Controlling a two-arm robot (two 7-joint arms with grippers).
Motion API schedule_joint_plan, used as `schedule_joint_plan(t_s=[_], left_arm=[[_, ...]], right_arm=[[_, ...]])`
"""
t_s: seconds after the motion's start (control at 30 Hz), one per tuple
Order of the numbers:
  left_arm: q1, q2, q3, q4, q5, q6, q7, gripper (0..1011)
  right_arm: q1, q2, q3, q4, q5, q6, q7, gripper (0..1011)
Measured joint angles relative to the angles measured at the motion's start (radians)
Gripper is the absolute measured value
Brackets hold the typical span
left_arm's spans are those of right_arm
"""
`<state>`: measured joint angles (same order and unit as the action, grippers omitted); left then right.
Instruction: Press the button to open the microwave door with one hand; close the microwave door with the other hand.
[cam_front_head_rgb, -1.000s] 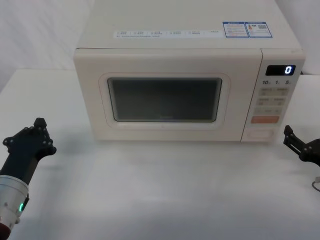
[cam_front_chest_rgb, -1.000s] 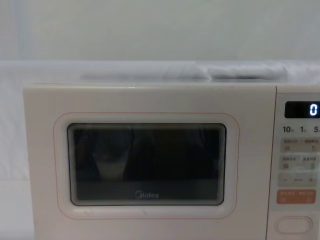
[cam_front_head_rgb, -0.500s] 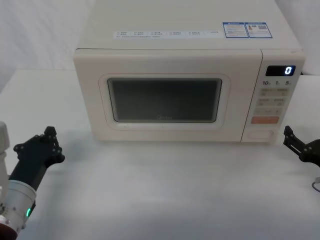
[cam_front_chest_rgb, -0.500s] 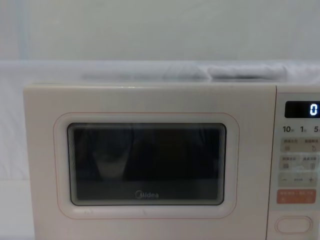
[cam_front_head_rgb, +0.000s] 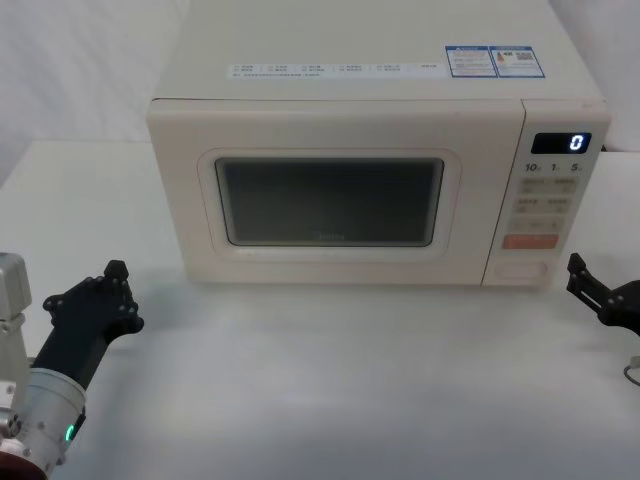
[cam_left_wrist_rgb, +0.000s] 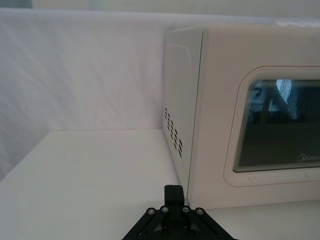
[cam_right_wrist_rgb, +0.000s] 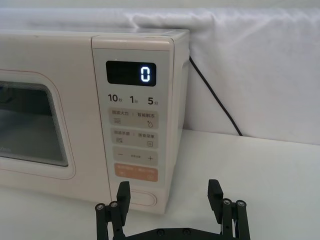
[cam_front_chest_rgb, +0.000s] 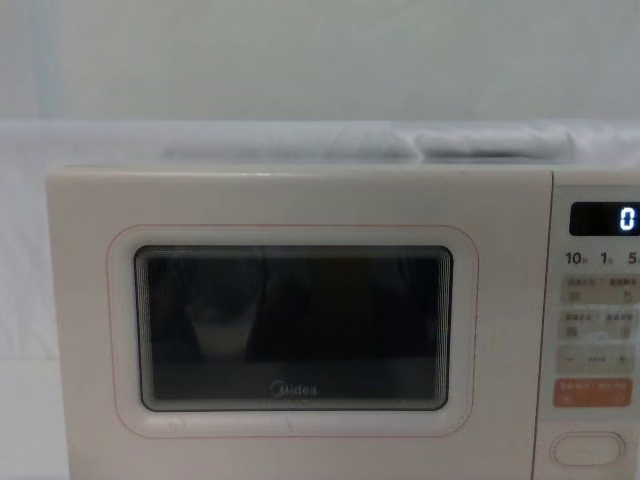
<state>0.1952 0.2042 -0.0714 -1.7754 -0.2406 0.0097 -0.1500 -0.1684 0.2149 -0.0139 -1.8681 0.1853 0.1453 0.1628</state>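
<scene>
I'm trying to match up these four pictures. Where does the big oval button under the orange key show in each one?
Head view: the button, lowest on the control panel.
Chest view: bottom right corner.
Right wrist view: partly behind the right gripper, at.
Left wrist view: not in it.
Shared landmark: the display reading 0.

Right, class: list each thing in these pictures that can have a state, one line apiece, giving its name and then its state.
microwave door: shut, flush with the front.
button: not pressed, nothing touching it.
display: lit, reads 0.
left gripper: low on the table left of the microwave, touching nothing.
right gripper: open, empty, in front of the control panel, short of the button.
</scene>
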Motion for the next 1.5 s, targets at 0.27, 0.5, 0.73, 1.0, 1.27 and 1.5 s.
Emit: schedule_joint_plan(t_s=[0.27,0.5,0.73,1.0,1.27,1.5], left_arm=[[0.000,0.000,0.001,0.000,-0.001,-0.001,-0.001,0],[0.000,0.000,0.000,-0.001,-0.001,-0.001,0.000,0],[0.000,0.001,0.000,-0.002,-0.001,-0.001,0.000,50],[0.000,0.002,0.000,-0.002,-0.001,-0.001,0.000,274],[0.000,0.002,0.000,-0.002,-0.001,-0.001,0.001,515],[0.000,0.002,0.000,-0.002,-0.001,-0.001,0.001,739]], right_arm=[[0.000,0.000,0.000,0.000,0.000,0.000,0.000,1002],[0.000,0.000,0.000,0.000,0.000,0.000,0.000,1002],[0.000,0.000,0.000,0.000,0.000,0.000,0.000,1002],[0.000,0.000,0.000,0.000,0.000,0.000,0.000,1002],[0.000,0.000,0.000,0.000,0.000,0.000,0.000,1002],[0.000,0.000,0.000,0.000,0.000,0.000,0.000,1002]])
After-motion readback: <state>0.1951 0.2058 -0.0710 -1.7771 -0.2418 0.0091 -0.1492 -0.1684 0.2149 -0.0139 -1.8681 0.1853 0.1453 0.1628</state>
